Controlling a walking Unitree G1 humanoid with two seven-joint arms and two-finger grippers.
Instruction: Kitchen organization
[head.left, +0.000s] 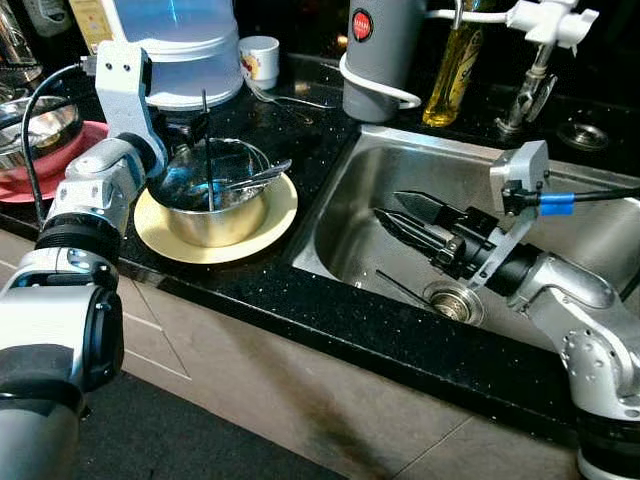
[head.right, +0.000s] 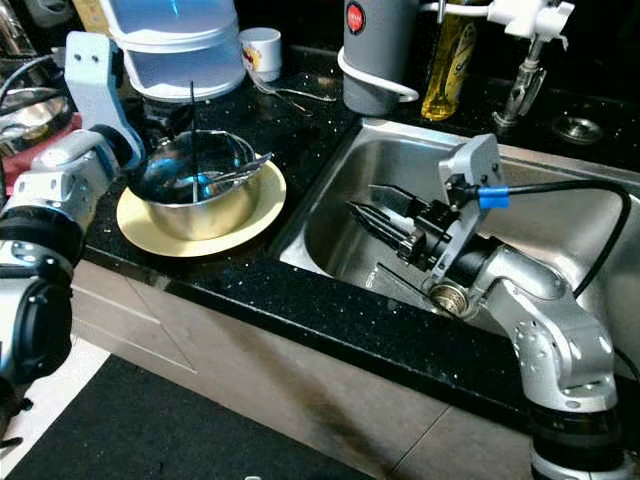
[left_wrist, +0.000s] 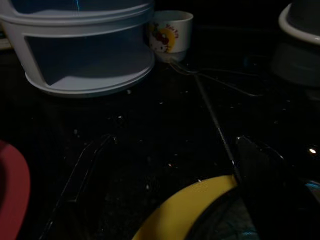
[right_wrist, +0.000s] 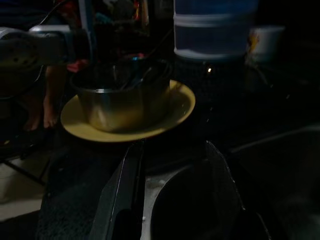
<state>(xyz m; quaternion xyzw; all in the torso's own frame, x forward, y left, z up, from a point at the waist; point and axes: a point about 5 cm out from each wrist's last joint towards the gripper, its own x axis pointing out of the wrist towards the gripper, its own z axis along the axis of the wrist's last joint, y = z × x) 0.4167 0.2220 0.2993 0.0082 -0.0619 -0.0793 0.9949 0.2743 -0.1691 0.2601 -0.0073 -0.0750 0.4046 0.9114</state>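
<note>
**Bowl on plate, claws waiting on either side**

Bowl (head.left: 212, 200) is sitting on the yellow plate (head.left: 270, 222) on the black counter (head.left: 330, 130), just left of the sink (head.left: 350, 210), with cutlery (head.left: 255, 177) lying inside it. The left gripper (head.left: 195, 128) is hovering at the bowl's far rim — its fingers look spread, nothing pinched. The right gripper (head.left: 405, 215) is hanging above the sink, pointing left toward the bowl, jaws parted and empty.

Risk, as I judge it: the bowl is resting loose on the plate, so a one-sided lift could tip it, spill the cutlery, or drag the plate toward the counter's near edge.

The left wrist view is showing a printed cup (left_wrist: 171, 32) and a white container (left_wrist: 85, 50) on the far counter, with metal cutlery (left_wrist: 220, 80) lying beside them. The right wrist view — dark — is showing the bowl's steel side and a person's bare feet (right_wrist: 42, 115) on the floor beyond.
</note>
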